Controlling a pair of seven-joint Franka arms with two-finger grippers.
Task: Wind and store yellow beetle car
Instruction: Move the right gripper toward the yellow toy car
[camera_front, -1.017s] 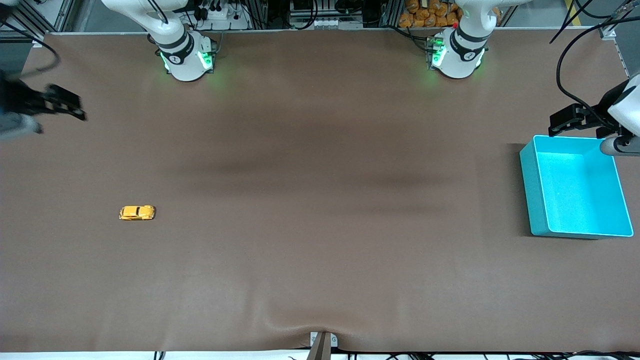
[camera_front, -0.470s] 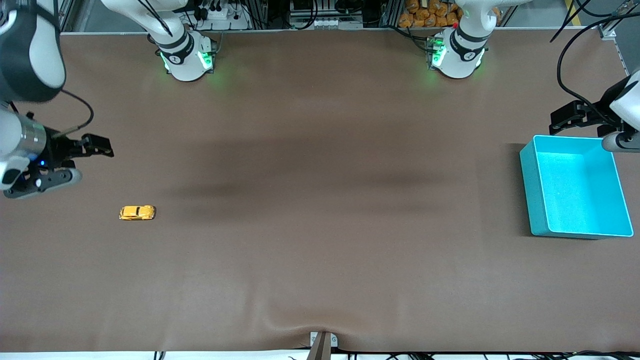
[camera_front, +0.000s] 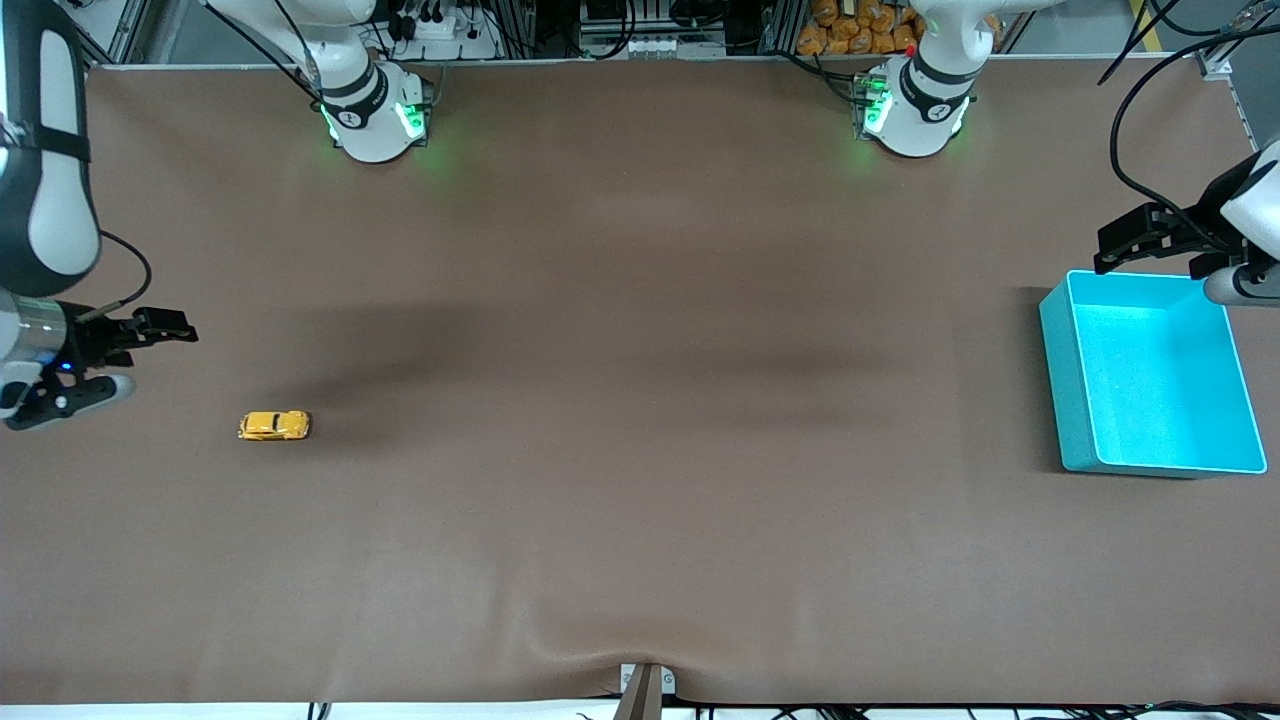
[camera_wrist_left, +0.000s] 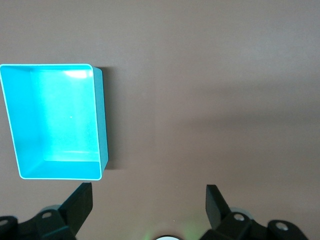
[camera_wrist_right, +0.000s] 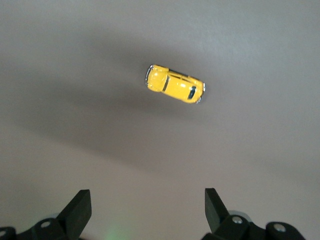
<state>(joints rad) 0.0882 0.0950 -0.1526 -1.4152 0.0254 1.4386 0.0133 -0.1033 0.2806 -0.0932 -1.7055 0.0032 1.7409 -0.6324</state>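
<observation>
The yellow beetle car (camera_front: 274, 426) sits on its wheels on the brown table toward the right arm's end; it also shows in the right wrist view (camera_wrist_right: 175, 83). My right gripper (camera_front: 150, 330) is open and empty, up in the air over bare table beside the car, toward the table's end; its view shows the gripper (camera_wrist_right: 145, 207) short of the car. The cyan bin (camera_front: 1150, 372) stands empty at the left arm's end and shows in the left wrist view (camera_wrist_left: 55, 120). My left gripper (camera_front: 1135, 240) is open and empty, over the table by the bin's rim (camera_wrist_left: 148, 205).
The two arm bases (camera_front: 375, 115) (camera_front: 912, 110) stand along the table's edge farthest from the front camera. A small metal bracket (camera_front: 645, 685) sits at the table edge nearest the front camera.
My right arm has swung in from the table's end and come down toward the car's side of the table. The car, the bin and my left gripper have stayed put.
</observation>
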